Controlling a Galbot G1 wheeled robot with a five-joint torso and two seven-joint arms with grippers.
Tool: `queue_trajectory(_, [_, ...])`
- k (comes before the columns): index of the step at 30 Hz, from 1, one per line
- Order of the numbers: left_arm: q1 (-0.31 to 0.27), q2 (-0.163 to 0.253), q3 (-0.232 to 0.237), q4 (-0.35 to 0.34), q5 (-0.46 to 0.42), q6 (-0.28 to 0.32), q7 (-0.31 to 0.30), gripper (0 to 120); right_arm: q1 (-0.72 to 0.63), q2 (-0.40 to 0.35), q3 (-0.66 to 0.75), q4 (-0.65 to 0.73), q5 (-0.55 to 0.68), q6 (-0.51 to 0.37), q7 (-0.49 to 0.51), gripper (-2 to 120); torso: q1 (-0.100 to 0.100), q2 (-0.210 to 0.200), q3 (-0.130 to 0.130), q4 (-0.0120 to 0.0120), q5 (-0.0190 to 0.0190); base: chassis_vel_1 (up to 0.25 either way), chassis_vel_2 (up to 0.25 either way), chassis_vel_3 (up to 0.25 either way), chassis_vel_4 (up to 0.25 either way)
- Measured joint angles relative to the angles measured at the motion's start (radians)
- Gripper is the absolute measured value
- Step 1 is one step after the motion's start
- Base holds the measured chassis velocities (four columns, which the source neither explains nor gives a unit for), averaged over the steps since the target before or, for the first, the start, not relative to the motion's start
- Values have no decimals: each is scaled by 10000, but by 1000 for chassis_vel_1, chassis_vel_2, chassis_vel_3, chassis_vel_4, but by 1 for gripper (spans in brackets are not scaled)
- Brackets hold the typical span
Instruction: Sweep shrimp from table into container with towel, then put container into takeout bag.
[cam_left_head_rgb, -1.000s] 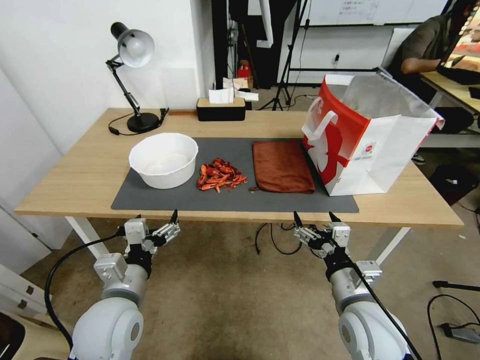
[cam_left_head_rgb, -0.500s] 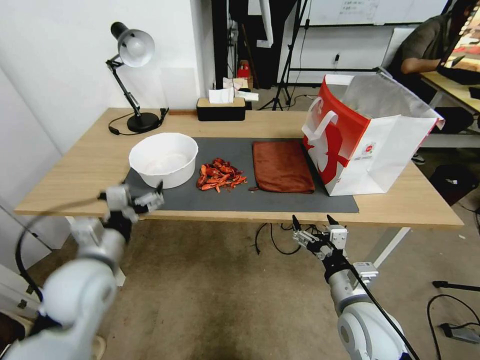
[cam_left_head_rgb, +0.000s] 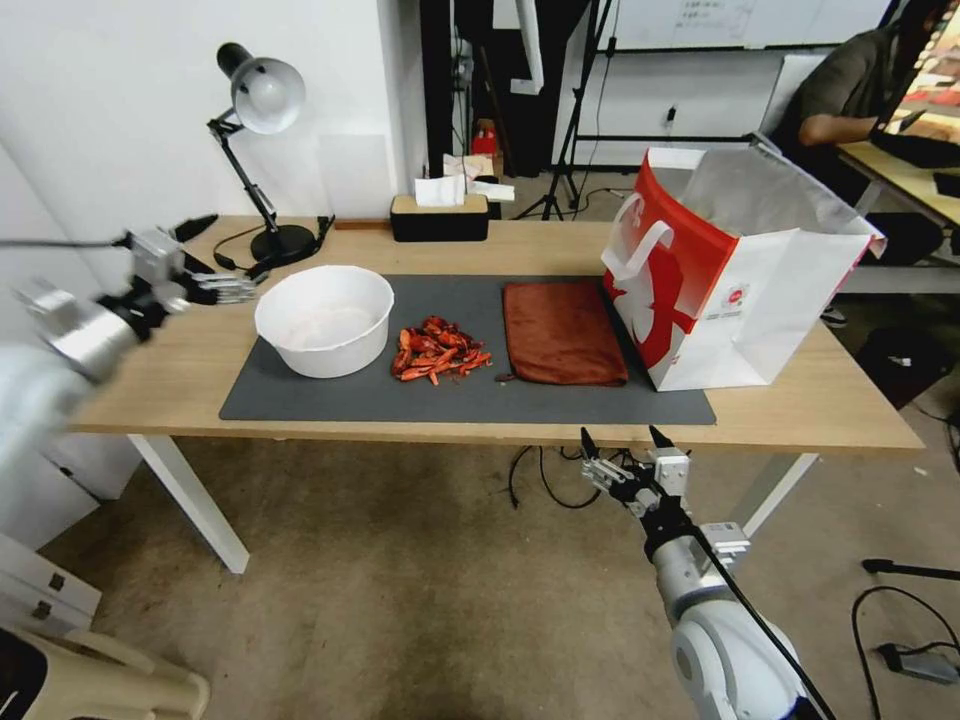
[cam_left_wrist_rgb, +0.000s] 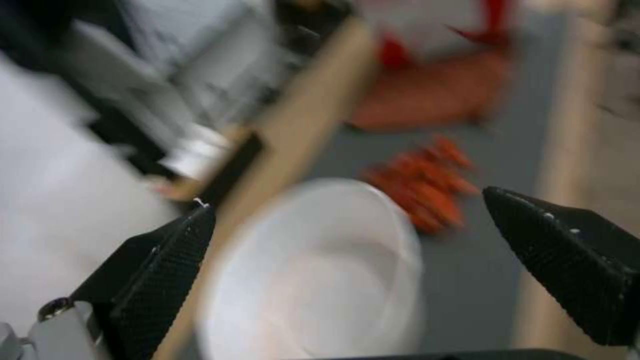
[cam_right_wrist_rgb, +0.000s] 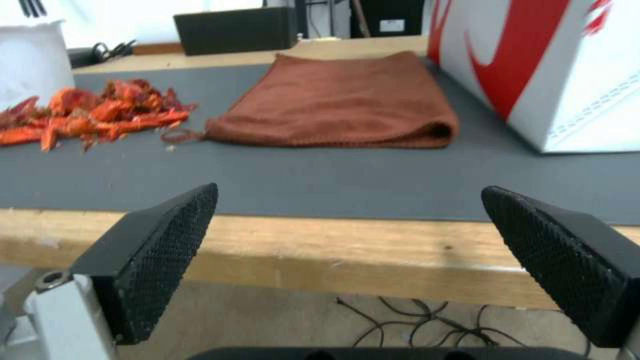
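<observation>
Since a second ago our left gripper (cam_left_head_rgb: 222, 287) has risen to the container's (cam_left_head_rgb: 323, 320) nine o'clock, jaws apart; right gripper (cam_left_head_rgb: 617, 449) waits, apart. Sweeping not started.

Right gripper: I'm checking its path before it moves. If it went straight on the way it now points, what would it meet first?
The right gripper, open short of the table's near edge, points over that edge; it would probably pass over it toward the towel beyond. Its height is hard to judge.
</observation>
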Motion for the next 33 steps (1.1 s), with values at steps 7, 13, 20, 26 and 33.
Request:
queue_trajectory(7, [-1092, 118, 2254, -235, 1161, 522, 937, 100, -244, -91, 15, -42, 72, 229, 16, 100, 0, 0, 2, -14, -6, 0, 0, 0, 0])
queue_trajectory(13, [-2859, -194, 4224, 41, 1852, 1033, 179, 100, -475, -112, 52, 64, 74, 349, 16, 100, 0, 0, 1, -8, -6, 0, 0, 0, 0])
queue_trajectory(20, [-4687, -398, 5904, 708, 2509, 1166, 42, 100, -708, -61, 90, 97, 73, 558, 6, 100, 0, 0, 1, -7, -2, 0, 0, 0, 0])
queue_trajectory(26, [-6348, -910, 7555, 1363, 3259, 1359, 462, 100, -800, -42, 220, 47, 90, 829, -15, 100, 1, -1, 2, -7, -5, 0, 0, 0, 0])
queue_trajectory(33, [-8353, -1771, 9354, 2600, 4362, 1099, 1230, 100, -748, 4, 257, -134, 95, 859, -7, 100, 1, 0, 2, -12, -2, 0, 0, 0, 0])
